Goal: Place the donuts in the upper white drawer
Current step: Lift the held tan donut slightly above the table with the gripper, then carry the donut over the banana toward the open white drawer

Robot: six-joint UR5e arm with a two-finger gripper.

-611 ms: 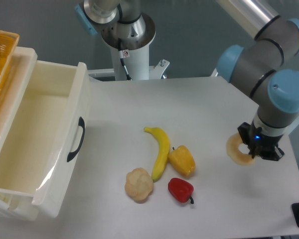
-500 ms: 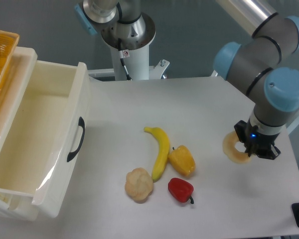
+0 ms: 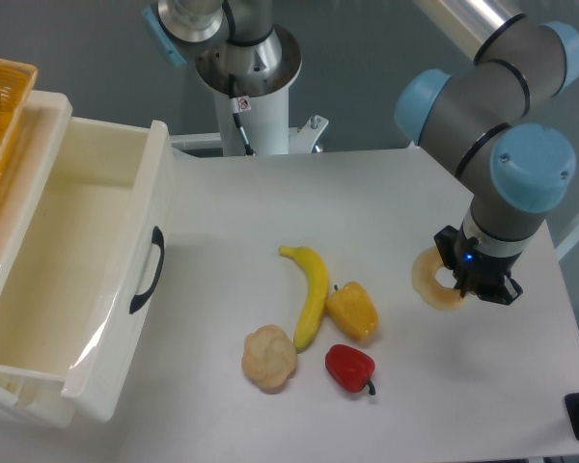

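One donut (image 3: pixel 432 281) hung pinched in the closed gripper (image 3: pixel 468 282), lifted at the table's 3 o'clock side.
The thin edge grip could slip on the long carry toward the upper white drawer (image 3: pixel 72 280), open at 9 o'clock. The white table (image 3: pixel 367 193) held a banana (image 3: pixel 311 289) and peppers.

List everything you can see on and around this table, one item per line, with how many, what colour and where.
Cream ring-shaped donut: one, pale tan, right side, held in the gripper.
Curved yellow banana: one, yellow, table centre.
Yellow bell pepper: one, yellow, touching the banana's right side.
Red bell pepper: one, red, front of the yellow one.
Lumpy beige bread roll: one, beige, by the banana's lower end.
Glossy white plastic drawer: one, cream-white, open, left.
Orange wicker basket: one, orange, far left edge.
Two-finger gripper: one, black, on the grey-blue arm, right.
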